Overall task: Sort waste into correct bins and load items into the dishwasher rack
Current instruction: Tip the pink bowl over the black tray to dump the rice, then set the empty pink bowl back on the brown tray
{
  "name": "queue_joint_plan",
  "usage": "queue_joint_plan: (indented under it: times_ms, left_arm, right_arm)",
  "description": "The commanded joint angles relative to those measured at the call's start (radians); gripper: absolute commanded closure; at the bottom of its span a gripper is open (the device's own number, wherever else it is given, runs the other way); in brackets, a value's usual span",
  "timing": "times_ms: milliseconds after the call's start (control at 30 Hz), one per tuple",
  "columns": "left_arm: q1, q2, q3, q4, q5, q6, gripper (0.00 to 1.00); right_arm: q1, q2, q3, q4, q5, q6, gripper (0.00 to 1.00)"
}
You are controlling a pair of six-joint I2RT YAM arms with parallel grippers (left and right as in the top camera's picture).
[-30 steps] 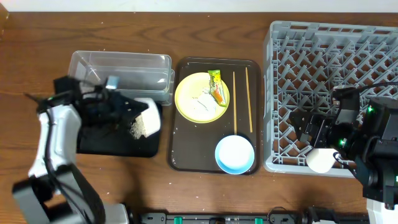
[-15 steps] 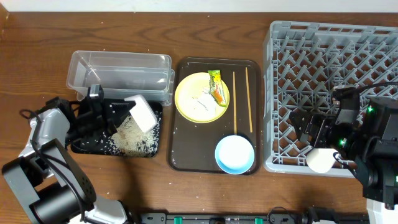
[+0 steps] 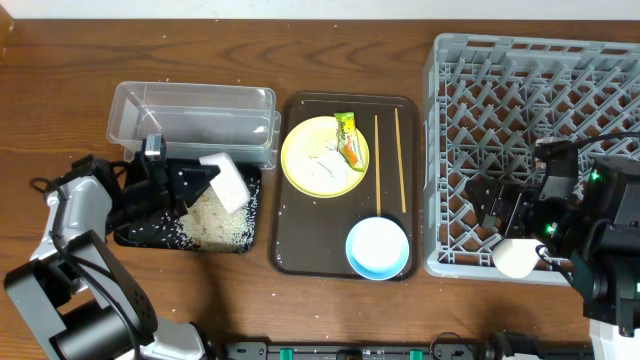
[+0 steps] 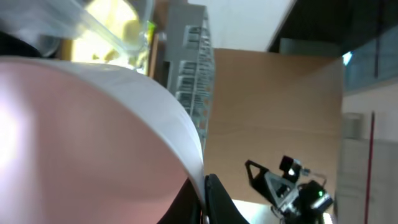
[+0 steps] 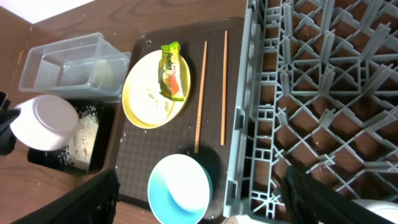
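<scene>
white bowl (image 3: 226, 181) tilted in left pincer (image 3: 190, 183), seemingly gripped, over black tray (image 3: 140, 231)

Overhead view: fixed, faces straight down on the table (image 3: 60, 100) from far enough to take in the whole layout, with the rack (image 3: 530, 44) at frame right and the clear tub (image 3: 190, 105) at upper left. Right wrist view: high over the rack's left edge, looking down. It has the rack at frame right, the brown tray (image 5: 134, 149) at centre and the tub at upper left, so it shares most of the overhead's ground. Left wrist view: pressed close against the white bowl (image 4: 81, 137), which fills the lower left. It is tilted and sights sideways to the yellow plate (image 4: 115, 18) and the rack at top
</scene>
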Motion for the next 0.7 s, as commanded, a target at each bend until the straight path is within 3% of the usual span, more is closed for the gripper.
queue_joint_plan:
  times_ms: [0,100,200,300,467,667]
  left_arm:
    - [-0.014,-0.036,0.004,-0.083,-0.055,0.016,0.94]
    - [-0.068,-0.1,0.004,-0.155,-0.088,0.076,0.94]
    - [-0.153,-0.204,0.008,-0.13,-0.19,-0.018,0.94]
    - [-0.277,-0.297,0.008,-0.043,-0.405,-0.213,0.94]
    - [-0.627,-0.385,0.007,0.189,-0.806,-0.505,0.94]
    - [-1.014,-0.29,0.0,0.297,-1.281,-0.67,0.94]
  right_arm:
    - [-0.016,-0.002,0.003,-0.004,0.002,-0.003,0.18]
    - [-0.016,-0.002,0.003,-0.003,0.002,-0.003,0.18]
    - [-0.016,-0.002,0.003,0.004,0.002,-0.003,0.17]
    - [-0.016,-0.002,0.003,0.008,0.003,-0.003,0.17]
    - [-0.016,-0.002,0.003,0.018,0.003,-0.001,0.17]
    - [-0.016,-0.002,0.003,0.017,0.003,0.012,0.17]
